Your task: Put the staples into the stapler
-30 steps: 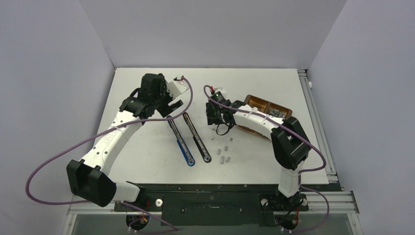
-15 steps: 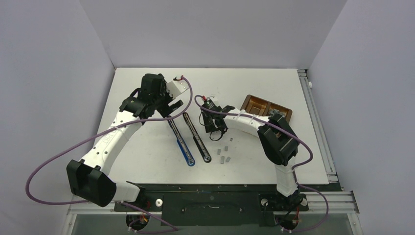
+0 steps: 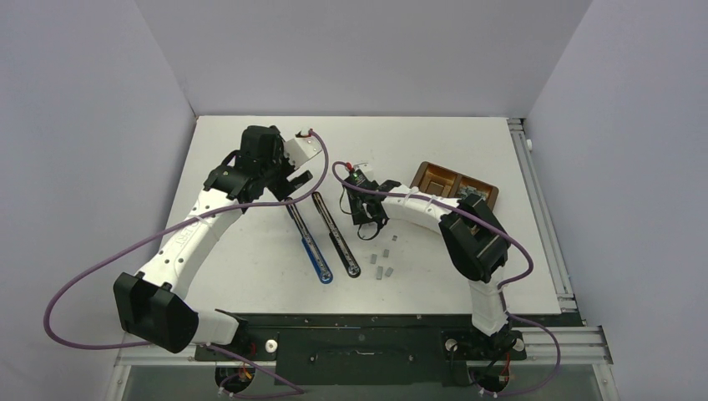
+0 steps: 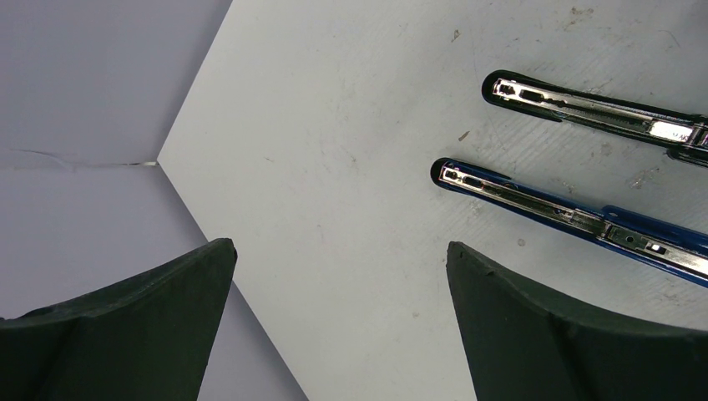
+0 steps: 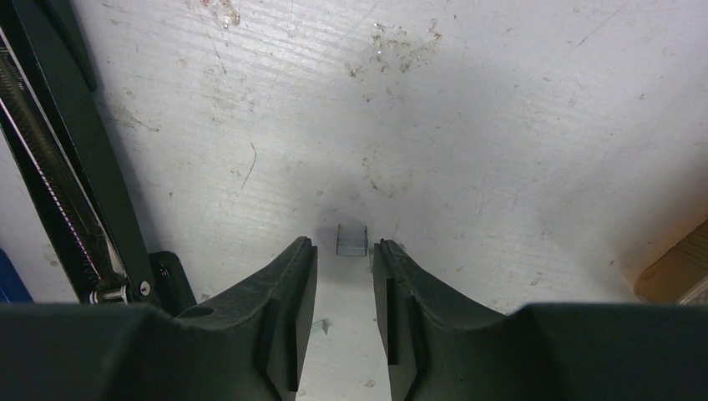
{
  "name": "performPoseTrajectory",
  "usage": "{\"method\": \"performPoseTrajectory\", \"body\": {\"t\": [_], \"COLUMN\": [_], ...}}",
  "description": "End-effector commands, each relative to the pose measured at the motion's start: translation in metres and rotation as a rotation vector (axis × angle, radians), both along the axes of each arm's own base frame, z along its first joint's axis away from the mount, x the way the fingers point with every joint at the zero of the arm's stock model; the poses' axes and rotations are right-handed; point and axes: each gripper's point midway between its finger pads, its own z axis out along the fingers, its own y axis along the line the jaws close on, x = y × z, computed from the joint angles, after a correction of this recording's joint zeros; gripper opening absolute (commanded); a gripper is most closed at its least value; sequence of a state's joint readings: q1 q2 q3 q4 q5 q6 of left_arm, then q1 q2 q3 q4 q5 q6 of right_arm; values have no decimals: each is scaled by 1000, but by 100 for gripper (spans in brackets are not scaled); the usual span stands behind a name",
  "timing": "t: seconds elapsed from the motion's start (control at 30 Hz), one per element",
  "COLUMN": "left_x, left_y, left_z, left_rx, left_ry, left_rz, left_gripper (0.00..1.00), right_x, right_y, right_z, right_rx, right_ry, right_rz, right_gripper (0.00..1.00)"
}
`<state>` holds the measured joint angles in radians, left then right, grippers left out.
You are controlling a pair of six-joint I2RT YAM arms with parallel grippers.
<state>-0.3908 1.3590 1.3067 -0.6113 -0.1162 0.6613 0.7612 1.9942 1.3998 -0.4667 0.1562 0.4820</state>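
2 staplers lie opened flat on the white desk [image 3: 434, 142]: a blue stapler with a silver rail [image 3: 311, 246] and, just right of it, a black stapler with a silver rail [image 3: 336, 234]. Your left pincer [image 4: 338, 276] hangs near their far ends, spread wide and holding nothing. Your right pincer [image 5: 344, 255] is down at the desk beside the black stapler, jaws narrow. 1 small silver-grey block of staples [image 5: 351, 239] sits between its fingertips, and a gap shows on 1 side, so the block is not clamped. More loose staple pieces [image 3: 381, 271] lie nearer you. A brown 2-compartment tray [image 3: 420, 177] sits further right.
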Motion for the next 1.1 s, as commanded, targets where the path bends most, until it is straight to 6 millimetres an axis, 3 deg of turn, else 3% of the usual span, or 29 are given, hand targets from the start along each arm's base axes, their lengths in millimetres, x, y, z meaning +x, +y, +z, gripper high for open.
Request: {"method": "performPoseTrajectory", "body": {"t": [0.0,0.43,0.53,0.83,0.97,1.07], "left_x": [3,3,2,0,-3,-4], "left_y": [0,0,1,-1,-2,-3], "left_z": [24,23,23,23,21,21], "left_rx": [-39,-37,-35,-43,-48,-55], "left_ry": [-65,-71,-73,-72,-64,-62], "left_rz": [11,8,6,-3,-10,-15], "left_gripper": [96,96,96,96,96,96], "right_x": [12,14,14,12,2,-13], "right_y": [7,11,12,15,7,-14], "right_z": [2,-1,1,21,32,33], "right_rx": [-6,-5,-7,-13,-29,-58], "right_ry": [-45,-38,-40,-13,61,141], "right_rz": [-9,-1,4,33,57,50], "right_gripper": [31,25,20,11,10,9]}}
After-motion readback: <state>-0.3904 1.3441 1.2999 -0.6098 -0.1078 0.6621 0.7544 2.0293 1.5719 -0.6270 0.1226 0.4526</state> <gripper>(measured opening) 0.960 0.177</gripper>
